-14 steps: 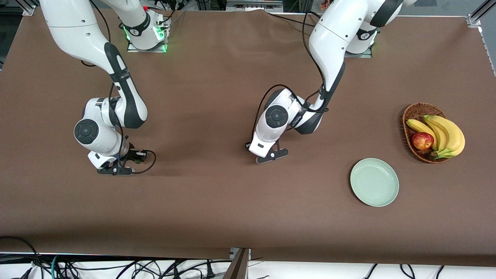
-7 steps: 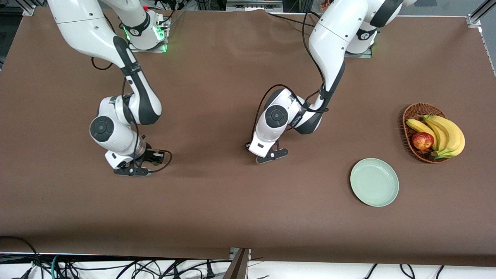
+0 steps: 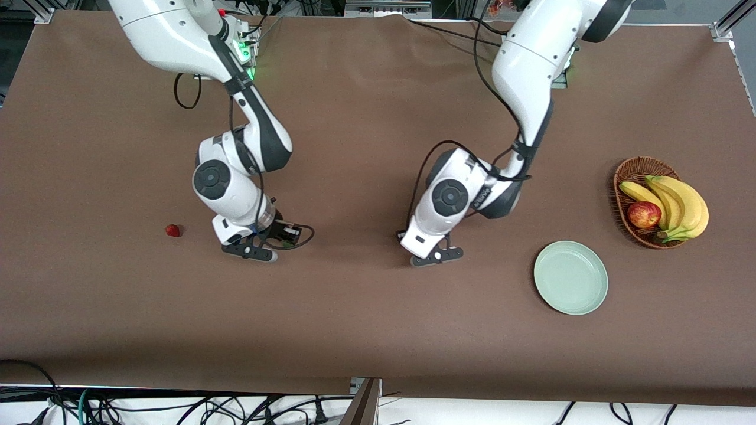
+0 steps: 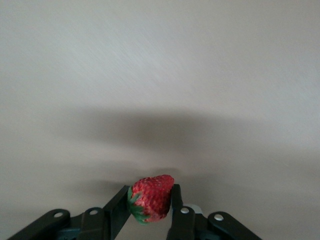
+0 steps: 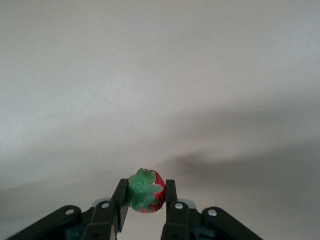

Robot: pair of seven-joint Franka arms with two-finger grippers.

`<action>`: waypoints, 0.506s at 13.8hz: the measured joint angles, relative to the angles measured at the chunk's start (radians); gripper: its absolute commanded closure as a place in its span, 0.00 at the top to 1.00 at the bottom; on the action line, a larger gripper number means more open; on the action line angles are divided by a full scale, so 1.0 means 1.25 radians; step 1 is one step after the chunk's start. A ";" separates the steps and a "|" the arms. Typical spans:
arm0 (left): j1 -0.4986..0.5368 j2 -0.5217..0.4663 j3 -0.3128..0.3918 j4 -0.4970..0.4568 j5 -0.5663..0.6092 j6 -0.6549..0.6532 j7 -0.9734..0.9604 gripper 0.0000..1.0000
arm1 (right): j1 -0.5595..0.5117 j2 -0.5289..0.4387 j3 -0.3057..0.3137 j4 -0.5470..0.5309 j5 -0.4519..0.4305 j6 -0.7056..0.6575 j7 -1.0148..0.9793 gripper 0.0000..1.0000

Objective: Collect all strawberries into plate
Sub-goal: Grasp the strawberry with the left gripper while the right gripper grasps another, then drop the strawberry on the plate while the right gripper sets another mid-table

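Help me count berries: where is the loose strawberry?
The loose strawberry lies on the table toward the right arm's end, beside the right gripper.

This is a robotics lab. Two arms bolt onto a brown table (aluminium framing at corners). Cables trail below.

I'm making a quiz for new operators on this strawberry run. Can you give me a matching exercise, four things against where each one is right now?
Things:
1. strawberry with its green cap toward the camera
2. strawberry showing its red side
3. loose strawberry
4. apple

Places:
A. in the wicker basket beside the bananas
B. on the table toward the right arm's end
C. pinched in the left gripper
D. pinched in the right gripper

Pairs: 1-D, 2-C, 3-B, 4-A. The plate holds no strawberry yet.
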 measured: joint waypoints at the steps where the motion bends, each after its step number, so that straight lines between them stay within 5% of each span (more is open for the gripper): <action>1: 0.025 -0.013 0.001 0.007 0.013 -0.026 0.042 0.00 | 0.023 0.009 0.001 0.017 0.000 0.000 0.048 0.31; 7: 0.239 -0.068 0.009 0.009 0.025 -0.117 0.462 0.00 | 0.166 0.100 0.004 0.168 0.000 0.003 0.307 0.31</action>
